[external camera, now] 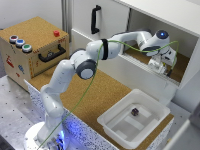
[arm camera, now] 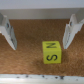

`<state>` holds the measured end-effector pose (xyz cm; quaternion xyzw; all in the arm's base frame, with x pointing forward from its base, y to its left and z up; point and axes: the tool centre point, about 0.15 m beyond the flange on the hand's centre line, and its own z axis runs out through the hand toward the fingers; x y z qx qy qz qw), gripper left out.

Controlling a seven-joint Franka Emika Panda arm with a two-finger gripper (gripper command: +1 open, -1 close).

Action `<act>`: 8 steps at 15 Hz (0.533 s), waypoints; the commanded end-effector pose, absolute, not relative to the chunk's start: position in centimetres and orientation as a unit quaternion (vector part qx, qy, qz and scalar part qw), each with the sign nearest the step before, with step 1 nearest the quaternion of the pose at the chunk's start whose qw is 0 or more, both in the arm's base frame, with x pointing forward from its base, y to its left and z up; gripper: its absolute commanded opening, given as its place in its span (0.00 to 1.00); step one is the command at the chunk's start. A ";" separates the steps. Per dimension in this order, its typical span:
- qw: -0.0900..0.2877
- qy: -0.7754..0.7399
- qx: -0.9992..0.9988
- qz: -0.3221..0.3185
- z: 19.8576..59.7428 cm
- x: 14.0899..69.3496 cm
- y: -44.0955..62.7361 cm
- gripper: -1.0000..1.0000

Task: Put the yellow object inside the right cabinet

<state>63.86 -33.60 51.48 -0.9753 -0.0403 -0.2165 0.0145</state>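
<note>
The yellow object is a small yellow cube with dark letters on its faces. In the wrist view it lies on the cork-brown floor of the right cabinet. My gripper is open, with one finger on each side of the cube; the cube sits nearer the other finger, and no grip shows. In the exterior view the arm reaches into the cabinet, my gripper hangs just above its floor, and the cube is hidden there.
A white tub holding a small dark item stands on the cork counter below the cabinet. A cork-topped box with coloured buttons is at the exterior view's left. A white door with a black handle is beside the cabinet opening.
</note>
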 end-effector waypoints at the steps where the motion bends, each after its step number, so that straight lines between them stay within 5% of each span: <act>1: -0.030 -0.031 -0.971 -0.237 53.6 54.5 -27.1 1.00; 8: 0.035 -0.090 -0.985 -0.144 49.2 46.6 -14.5 1.00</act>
